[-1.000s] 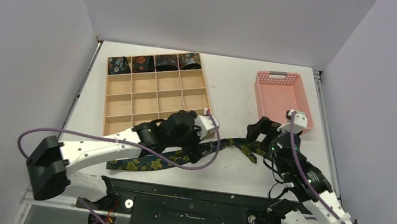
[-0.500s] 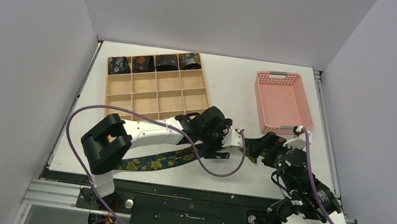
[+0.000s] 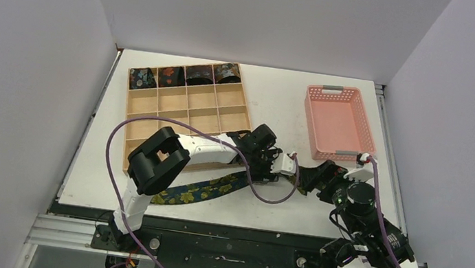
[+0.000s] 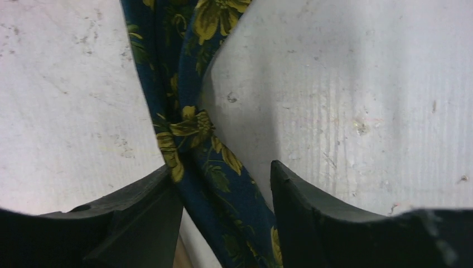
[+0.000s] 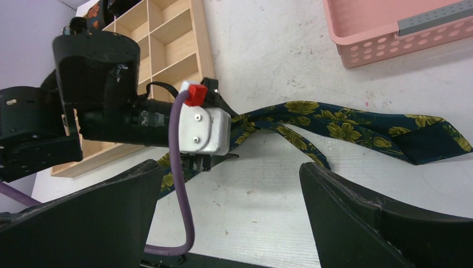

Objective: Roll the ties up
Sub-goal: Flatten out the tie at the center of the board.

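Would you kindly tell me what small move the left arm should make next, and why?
Probably close the left gripper on the tie: its open fingers straddle the strip on the table, so a pinch should secure it for rolling.

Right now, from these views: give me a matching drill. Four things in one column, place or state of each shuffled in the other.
Things:
1. long tie
2. basket
3. rolled ties
4. right gripper

Places or states:
a. open, holding nothing
b. pink, far right of the table
c. back row of the tray
d. flat on the table, running between the left gripper fingers

Pairs: 1-d, 2-b, 3-c, 4-a
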Robot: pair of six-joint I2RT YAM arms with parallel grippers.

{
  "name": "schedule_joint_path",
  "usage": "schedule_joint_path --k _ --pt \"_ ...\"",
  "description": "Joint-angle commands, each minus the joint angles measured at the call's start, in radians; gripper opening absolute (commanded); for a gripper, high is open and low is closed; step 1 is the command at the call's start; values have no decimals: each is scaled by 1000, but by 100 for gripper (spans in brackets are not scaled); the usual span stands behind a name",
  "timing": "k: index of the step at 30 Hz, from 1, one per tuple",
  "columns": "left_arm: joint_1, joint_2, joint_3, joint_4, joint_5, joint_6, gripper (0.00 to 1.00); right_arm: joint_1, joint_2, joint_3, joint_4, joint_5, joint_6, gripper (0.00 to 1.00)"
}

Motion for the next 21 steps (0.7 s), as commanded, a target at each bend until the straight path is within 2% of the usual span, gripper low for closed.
schedule_joint_path --k 1,6,11,15,17,21 --pt "-4 -5 -13 2 82 -26 46 2 -6 62 12 30 -5 98" --pt "-5 -60 -60 32 135 -81 2 3 -20 116 -13 63 -13 97" --pt "22 -208 -109 72 245 -224 0 11 -14 203 -26 116 -57 92" --pt "109 -343 -150 168 493 -510 0 53 45 292 -7 85 -104 90" --pt "157 -417 -222 328 576 -734 0 84 84 344 17 25 -125 90" --pt "254 -551 -423 836 623 -1263 0 132 149 417 92 -199 -164 90"
